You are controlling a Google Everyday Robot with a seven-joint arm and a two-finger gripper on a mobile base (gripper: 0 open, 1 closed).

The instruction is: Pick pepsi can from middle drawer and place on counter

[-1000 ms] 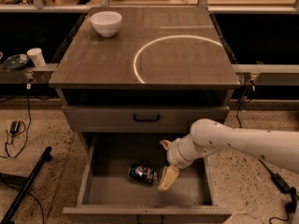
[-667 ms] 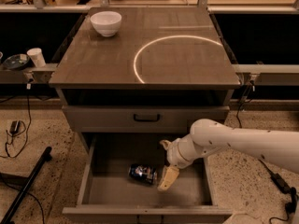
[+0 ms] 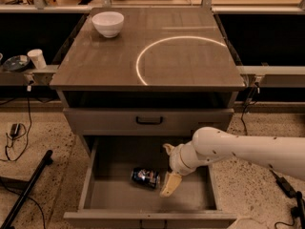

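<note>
Floor: speckled floor [image 3: 43, 128] surrounds the cabinet; a black pole [image 3: 28, 190] lies at 9 o'clock of the open drawer.
Middle drawer: the middle drawer [image 3: 109, 197] stands pulled out, nearest to you, with only the can on its flat floor.
Pepsi can: the pepsi can [image 3: 145, 177] lies on its side on the drawer floor, a little left of centre, not yet lifted.
Hand: your hand [image 3: 165, 170] is down inside the drawer at 3 o'clock of the can, spread open and holding nothing. Its lower finger [image 3: 170, 184] sits just beside the can.
Arm: the white arm [image 3: 248, 151] comes in from 3 o'clock over the drawer's right wall.
Upper drawer front: shut, its black handle [image 3: 149, 121] above the hand.
Bench: the bench [image 3: 119, 66] lies at 12 o'clock, with a white bowl [image 3: 108, 23] in its 11 o'clock corner.
Risk: the can rests on its round side, so a finger nudging it before you close may roll it toward 12 or 6 o'clock, out of reach. Closing off-centre could pinch one end only and drop it on the lift. If you rise too close to the cabinet, you may knock the can against the upper drawer front.
</note>
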